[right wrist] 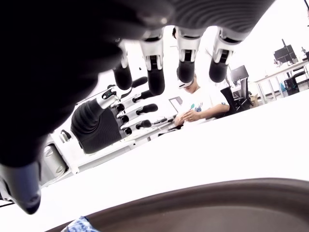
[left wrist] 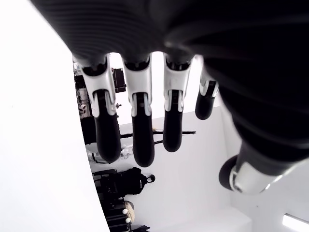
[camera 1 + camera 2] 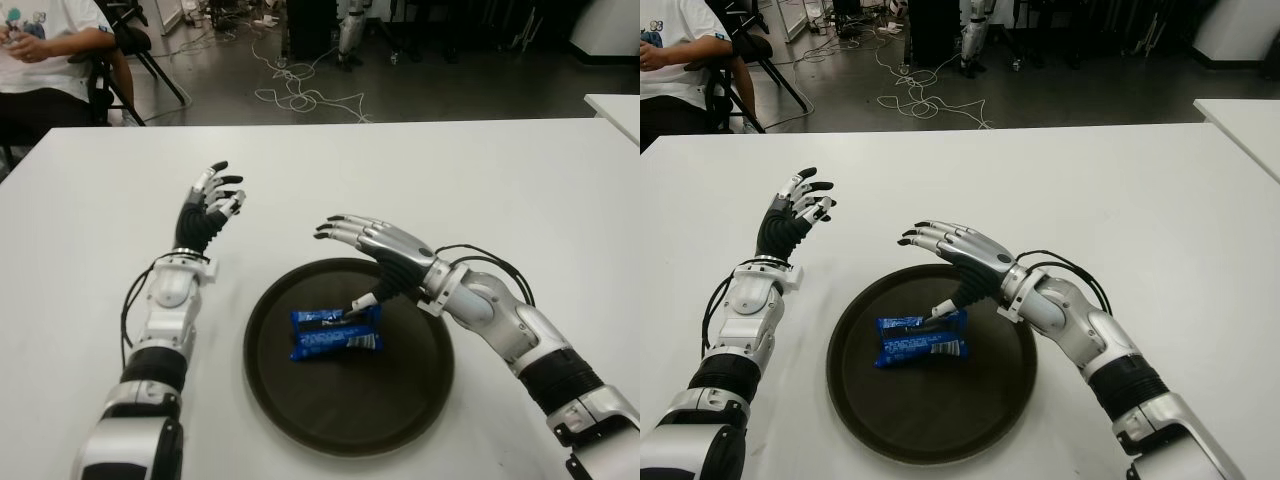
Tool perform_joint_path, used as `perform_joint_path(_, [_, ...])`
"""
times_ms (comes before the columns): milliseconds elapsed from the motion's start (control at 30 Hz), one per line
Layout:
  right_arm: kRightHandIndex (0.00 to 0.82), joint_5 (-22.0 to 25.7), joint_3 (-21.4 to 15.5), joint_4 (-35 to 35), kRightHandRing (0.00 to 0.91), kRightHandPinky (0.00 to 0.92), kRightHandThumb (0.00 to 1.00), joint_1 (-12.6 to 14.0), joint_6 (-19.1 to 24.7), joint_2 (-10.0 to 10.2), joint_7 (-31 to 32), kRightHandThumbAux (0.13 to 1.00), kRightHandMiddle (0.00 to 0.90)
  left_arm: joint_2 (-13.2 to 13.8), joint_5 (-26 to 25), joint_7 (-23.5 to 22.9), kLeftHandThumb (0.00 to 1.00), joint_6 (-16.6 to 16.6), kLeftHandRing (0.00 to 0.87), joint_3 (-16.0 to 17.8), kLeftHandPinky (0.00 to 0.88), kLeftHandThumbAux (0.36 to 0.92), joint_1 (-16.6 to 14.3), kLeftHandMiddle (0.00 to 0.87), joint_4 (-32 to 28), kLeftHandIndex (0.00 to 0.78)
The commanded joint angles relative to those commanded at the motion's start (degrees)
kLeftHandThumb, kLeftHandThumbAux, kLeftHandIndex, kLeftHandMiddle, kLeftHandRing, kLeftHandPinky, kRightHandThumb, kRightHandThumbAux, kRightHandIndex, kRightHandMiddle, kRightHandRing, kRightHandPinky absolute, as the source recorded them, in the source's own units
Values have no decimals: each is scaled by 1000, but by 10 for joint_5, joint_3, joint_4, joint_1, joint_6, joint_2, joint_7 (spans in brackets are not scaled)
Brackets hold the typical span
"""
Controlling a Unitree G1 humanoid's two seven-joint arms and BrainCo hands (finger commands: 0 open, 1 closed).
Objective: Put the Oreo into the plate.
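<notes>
On the white table (image 3: 500, 190), a round, dark, shallow plate (image 3: 420, 400) is seen with the glossy blue Oreo (image 3: 335, 333) pack lying flat inside it. The right hand (image 3: 372, 250) is held spread over the plate's far rim, thumb tip just at the pack, nothing gripped. The left hand (image 3: 208, 208) is raised open left of the plate; a seated person (image 1: 195, 104) is shown only beyond the table.

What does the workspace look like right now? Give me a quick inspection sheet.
Surface: white table, bare apart from the plate.
Job's things: Oreo pack lies flat inside the dark round plate.
Clutter: nothing seen.
Hands: right hand open over the plate, thumb tip at the pack; left hand open, raised left of the plate, holding nothing.
Cables: white cable tangled on the floor beyond the table.
Surroundings: seated person at the far left, chairs.
</notes>
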Motion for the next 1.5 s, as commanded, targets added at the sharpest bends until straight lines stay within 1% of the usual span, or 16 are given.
perform_joint_path(333, [0,-6,-2,18,0,0,0,-8,3,-1,-13,610,0,-2,-2,2,245,-1,334,1,411,627,-3,280,4,154])
perform_joint_path(467, [0,-5,-6,33,0,0,0,-17,-1,-3,-23,610,0,-3,-2,2,253,0,336,1,415,626,-6,278,9,153])
perform_joint_path(533, [0,-1,-11,44,0,0,0,-26,-5,-7,-27,610,0,-2,-2,1,259,0,336,1,417,626,-7,275,11,151])
perform_joint_path(700, [0,25,-44,95,0,0,0,-69,-22,-22,-36,622,0,-2,-7,-5,272,1,344,3,427,625,-10,278,15,152])
perform_joint_path(767, [0,62,-74,120,0,0,0,-93,-21,-28,-27,632,0,-2,-7,-6,275,0,342,3,424,622,-10,281,16,152])
perform_joint_path(900, [0,117,-115,130,0,0,0,-115,5,-15,-18,640,0,-2,-4,-3,276,-2,341,3,422,621,-12,287,19,154])
perform_joint_path(1000, [0,164,-146,163,0,0,0,-145,19,-1,-11,651,0,-1,-1,0,276,-4,339,2,417,620,-15,287,25,155])
perform_joint_path(1100, [0,205,-172,190,0,5,0,-167,28,12,-8,677,2,0,0,2,272,-6,336,2,416,617,-17,283,30,155])
perform_joint_path(1133, [0,245,-197,197,0,8,0,-176,51,26,-2,686,4,0,-1,1,270,-8,336,2,417,616,-17,283,30,154])
perform_joint_path(1200, [32,305,-237,215,48,47,0,-193,88,50,6,717,58,0,-2,0,264,-9,334,3,418,617,-17,277,31,152])
perform_joint_path(1233, [61,325,-251,223,89,88,0,-200,101,58,8,739,100,0,-2,-1,262,-9,332,3,418,618,-16,274,31,150])
perform_joint_path(1267, [71,343,-267,243,104,103,0,-210,111,67,4,747,115,-1,-3,-1,261,-8,332,3,418,619,-16,272,30,150])
perform_joint_path(1300, [98,356,-278,258,144,154,0,-217,117,73,2,770,153,-1,-3,-2,259,-8,330,3,415,620,-16,269,30,148])
perform_joint_path(1367, [137,376,-303,309,199,228,0,-233,124,81,-8,803,204,-1,-3,-2,255,-6,327,3,409,623,-16,266,29,148])
perform_joint_path(1433, [165,387,-324,376,236,272,0,-247,129,84,-23,822,237,-1,-4,-2,252,-3,326,3,405,626,-16,268,28,149])
perform_joint_path(1500, [188,393,-341,445,269,306,0,-252,146,85,-41,836,263,-1,-5,-3,250,2,326,4,400,628,-17,269,28,149])
